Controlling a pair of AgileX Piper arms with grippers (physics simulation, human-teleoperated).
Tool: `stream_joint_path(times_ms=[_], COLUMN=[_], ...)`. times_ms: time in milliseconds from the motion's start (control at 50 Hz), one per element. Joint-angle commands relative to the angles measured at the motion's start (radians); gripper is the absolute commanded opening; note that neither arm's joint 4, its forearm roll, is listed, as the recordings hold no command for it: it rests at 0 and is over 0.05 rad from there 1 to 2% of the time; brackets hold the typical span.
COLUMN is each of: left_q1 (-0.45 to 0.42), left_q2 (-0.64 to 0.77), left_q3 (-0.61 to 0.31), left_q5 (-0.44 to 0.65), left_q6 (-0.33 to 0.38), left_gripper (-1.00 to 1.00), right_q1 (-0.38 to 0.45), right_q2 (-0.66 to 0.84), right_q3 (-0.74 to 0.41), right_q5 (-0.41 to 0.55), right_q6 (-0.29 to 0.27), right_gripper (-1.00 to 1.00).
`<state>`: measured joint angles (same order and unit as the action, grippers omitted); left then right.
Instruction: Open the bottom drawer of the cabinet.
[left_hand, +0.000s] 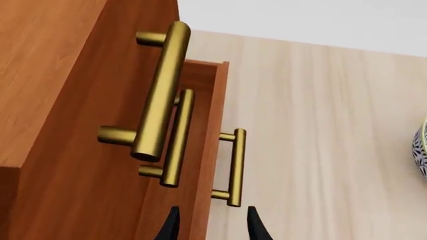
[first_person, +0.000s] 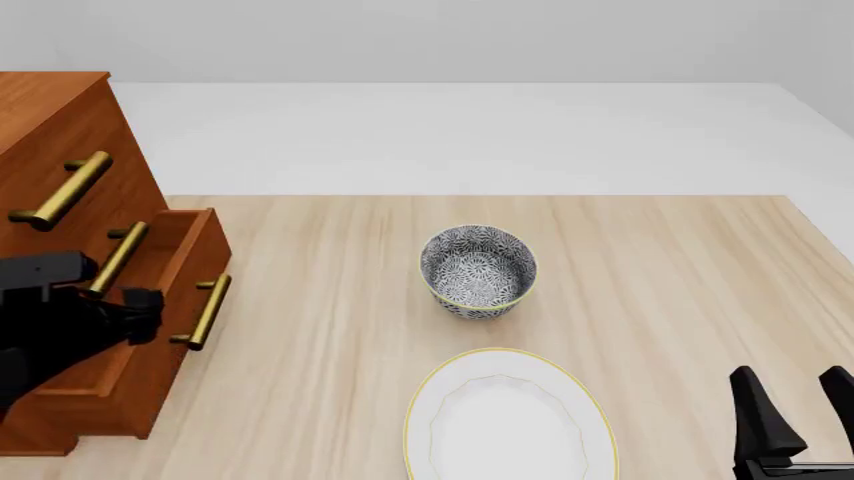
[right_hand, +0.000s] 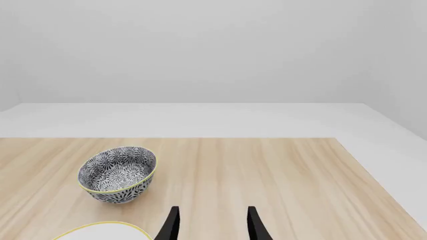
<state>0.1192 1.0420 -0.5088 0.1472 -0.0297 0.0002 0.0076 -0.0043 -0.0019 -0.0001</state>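
The reddish-brown cabinet (first_person: 54, 130) stands at the table's left edge. Its bottom drawer (first_person: 167, 350) is pulled partly out, and the front panel (left_hand: 212, 150) stands proud of the two drawers above. The drawer's brass bar handle (first_person: 207, 310) (left_hand: 233, 167) is free. My left gripper (first_person: 150, 303) (left_hand: 213, 227) is open just short of that handle, fingertips apart, holding nothing. My right gripper (first_person: 797, 400) (right_hand: 212, 225) rests open over the table's near right corner, far from the cabinet.
A patterned bowl (first_person: 478, 270) (right_hand: 118, 174) sits mid-table, with a white gold-rimmed plate (first_person: 501, 420) in front of it. The top handle (left_hand: 160, 90) and middle handle (left_hand: 179, 137) jut out close beside my left gripper's path.
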Motion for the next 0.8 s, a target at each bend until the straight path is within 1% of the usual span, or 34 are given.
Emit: stream_joint_path(times_ms=[20, 180, 800], left_q1=[0.003, 0.004, 0.017], left_q2=[0.051, 0.085, 0.189], left_q3=[0.011, 0.028, 0.018], left_q5=[-0.042, -0.079, -0.142], left_q6=[0.004, 0.003, 0.035], left_gripper=[1.00, 1.00, 1.00], right_q1=[0.000, 0.000, 0.000], right_q2=[0.000, 0.000, 0.000], right_q3=[0.000, 0.000, 0.000], right_q5=[0.000, 0.000, 0.000], right_q6=[0.000, 0.000, 0.000], right_gripper=[1.00, 1.00, 1.00])
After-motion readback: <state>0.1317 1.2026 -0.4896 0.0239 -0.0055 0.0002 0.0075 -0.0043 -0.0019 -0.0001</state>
